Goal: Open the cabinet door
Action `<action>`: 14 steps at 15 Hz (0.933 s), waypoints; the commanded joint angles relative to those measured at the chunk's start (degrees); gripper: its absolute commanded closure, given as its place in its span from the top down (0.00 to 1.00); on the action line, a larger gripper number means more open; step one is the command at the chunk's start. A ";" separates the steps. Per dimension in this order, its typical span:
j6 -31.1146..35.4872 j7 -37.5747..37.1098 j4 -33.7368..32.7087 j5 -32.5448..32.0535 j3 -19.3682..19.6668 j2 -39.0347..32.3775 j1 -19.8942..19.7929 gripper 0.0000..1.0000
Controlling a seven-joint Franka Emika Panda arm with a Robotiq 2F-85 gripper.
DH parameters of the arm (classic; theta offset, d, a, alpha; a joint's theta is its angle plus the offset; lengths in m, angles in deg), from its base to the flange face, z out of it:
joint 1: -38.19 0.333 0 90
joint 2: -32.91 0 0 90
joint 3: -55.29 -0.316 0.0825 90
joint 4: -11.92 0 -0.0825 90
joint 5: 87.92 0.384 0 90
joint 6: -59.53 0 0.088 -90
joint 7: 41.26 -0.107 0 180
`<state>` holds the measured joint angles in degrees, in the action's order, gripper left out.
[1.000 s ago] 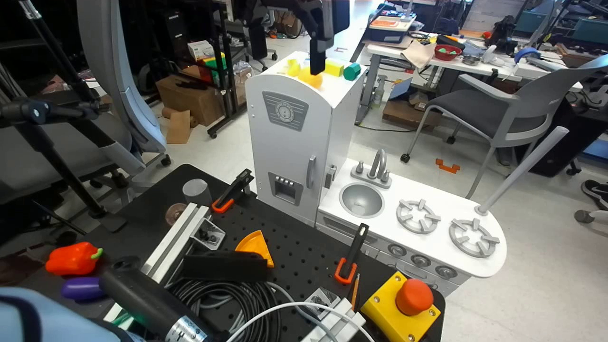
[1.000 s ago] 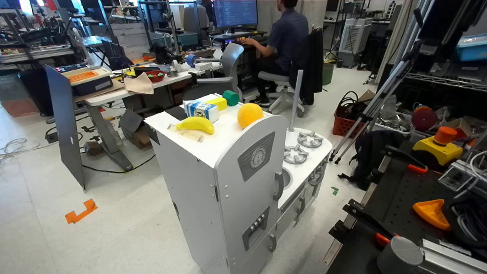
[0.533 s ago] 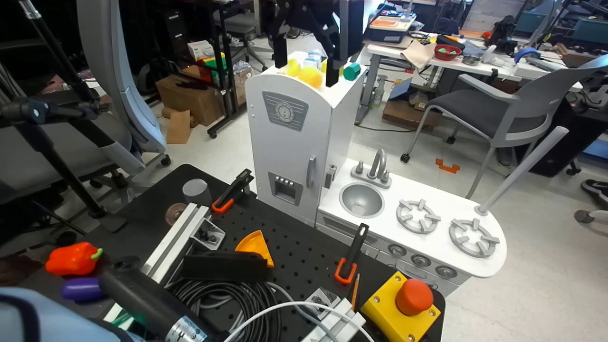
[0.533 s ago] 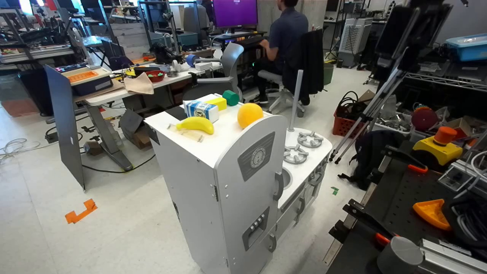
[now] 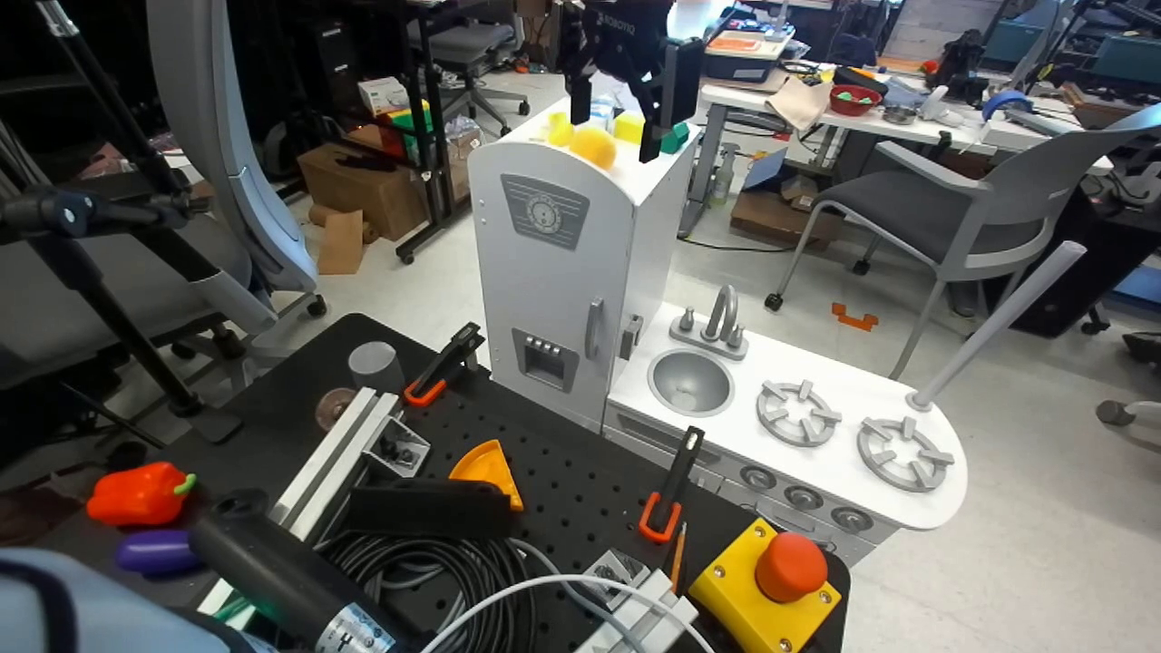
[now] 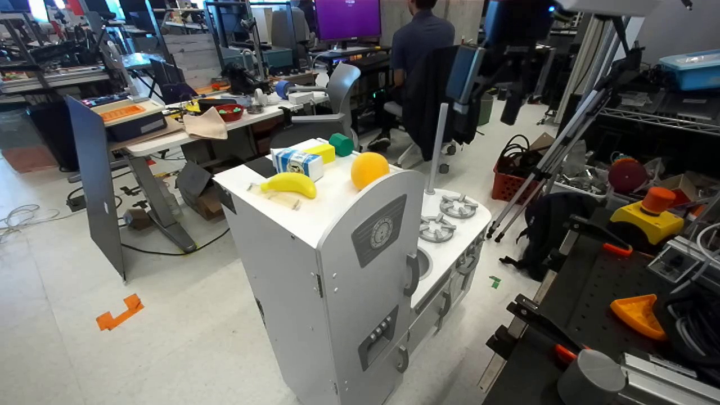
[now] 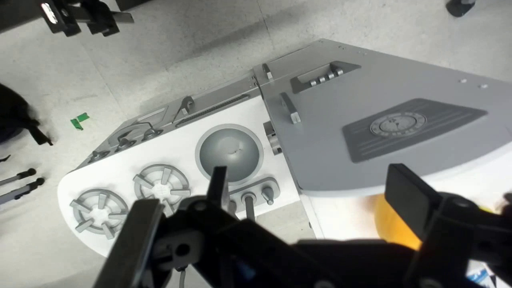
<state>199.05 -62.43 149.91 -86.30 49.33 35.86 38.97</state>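
The gripper (image 7: 309, 180) hangs with its two fingers (image 7: 412, 200) spread wide, well apart from the toy kitchen tower (image 6: 275, 281). In the wrist view the pale cabinet door (image 7: 332, 136) lies beyond the gap between the fingertips and reaches past the right-hand one; it is closed, with its grey handle (image 7: 291, 108) straight out from the gap and the dial plate (image 7: 394, 124) beyond the right-hand fingertip. In both exterior views the door sits lower than the gripper. In the wrist view the round sink basin (image 7: 232, 152) lies just beyond the left-hand fingertip, and two burners (image 7: 103, 201) are farther left of it. In an exterior view the tower's top, lower than the gripper and to its left, bears an orange (image 6: 369, 170), a banana (image 6: 289, 184), a blue-and-white carton (image 6: 301, 164), a yellow block (image 6: 322, 152) and a green faceted block (image 6: 341, 144). Below the gripper in an exterior view stretches the black perforated worktop (image 5: 580, 458), carrying two black-and-orange clamps (image 5: 671, 490) and a red emergency-stop button (image 5: 791, 567). Farther back, left of the gripper in an exterior view, a person (image 6: 422, 42) in a dark shirt sits near a monitor (image 6: 349, 19).
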 commanded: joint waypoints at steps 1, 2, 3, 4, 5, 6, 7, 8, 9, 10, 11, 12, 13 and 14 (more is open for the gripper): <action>-2.29 -6.13 -12.41 -0.96 0.84 -11.09 1.08 1.00; -3.03 -7.27 -15.03 -1.12 1.32 -13.61 1.44 1.00; -3.66 -8.17 -17.27 -1.11 1.77 -15.84 1.83 1.00; -4.48 -8.89 -19.40 -0.98 2.27 -18.09 2.23 1.00; -5.17 -9.51 -21.21 -0.81 2.79 -20.01 2.67 1.00; -6.30 -9.88 -22.87 -0.61 3.35 -21.81 3.13 1.00; -7.14 -10.40 -24.40 -0.46 3.90 -23.38 3.58 1.00; -8.33 -10.56 -26.07 -0.17 4.34 -25.24 3.96 1.00; -9.78 -10.63 -27.46 0.06 4.74 -26.69 4.33 1.00; -10.90 -10.93 -28.75 0.09 5.16 -28.02 4.73 1.00; -12.02 -11.20 -29.99 0.00 5.51 -29.32 5.13 1.00; -12.70 -11.67 -30.90 -0.19 5.86 -30.33 5.61 1.00; -13.46 -11.97 -31.78 -0.27 6.18 -31.25 6.02 1.00; -14.20 -12.28 -32.49 -0.41 6.43 -32.04 6.46 1.00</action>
<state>188.52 -73.00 121.59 -86.50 54.19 6.80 43.40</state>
